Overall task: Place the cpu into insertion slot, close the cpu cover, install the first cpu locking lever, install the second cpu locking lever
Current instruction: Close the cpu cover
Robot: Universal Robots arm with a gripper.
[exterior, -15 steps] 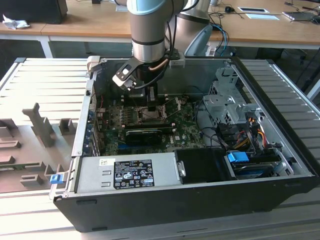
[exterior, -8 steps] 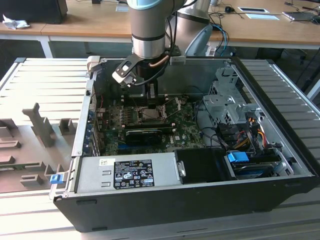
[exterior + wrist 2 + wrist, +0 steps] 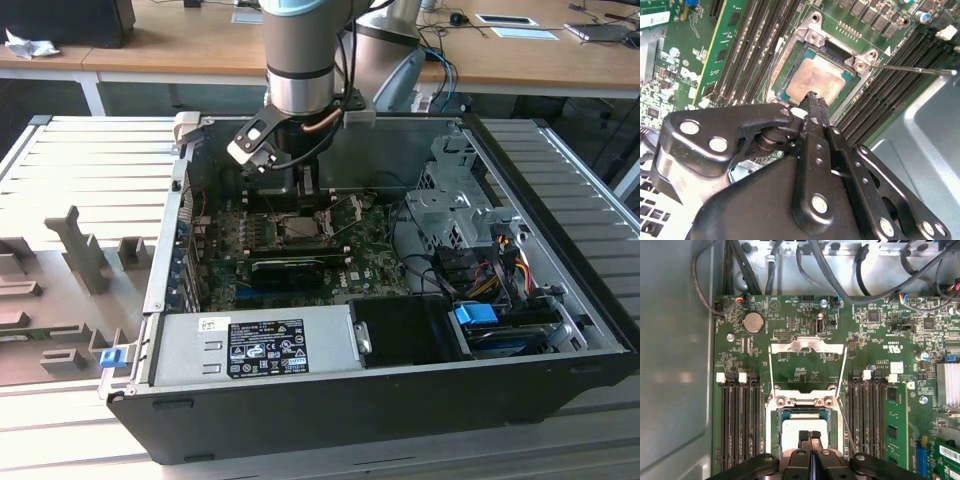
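The cpu [image 3: 815,81] lies flat in the insertion slot [image 3: 790,70] on the green board, its pale metal face up; it also shows in the first wrist view [image 3: 796,429]. My gripper [image 3: 809,436] hangs just over the cpu's near edge with its two black fingers pressed together and nothing between them; the fingertips [image 3: 814,98] meet at the chip's edge. The cpu cover [image 3: 807,346] is swung open, back from the slot. Two thin wire levers [image 3: 843,371] stand raised beside it, and one rod [image 3: 912,69] sticks out sideways. In the exterior view the arm reaches down to the slot [image 3: 300,228].
Long black memory slots [image 3: 737,420] flank the socket on both sides. Cables [image 3: 765,270] run along the case wall behind the board. The case's metal wall [image 3: 675,365] stands close by. A power supply [image 3: 255,345] and drive cage [image 3: 455,205] occupy the case.
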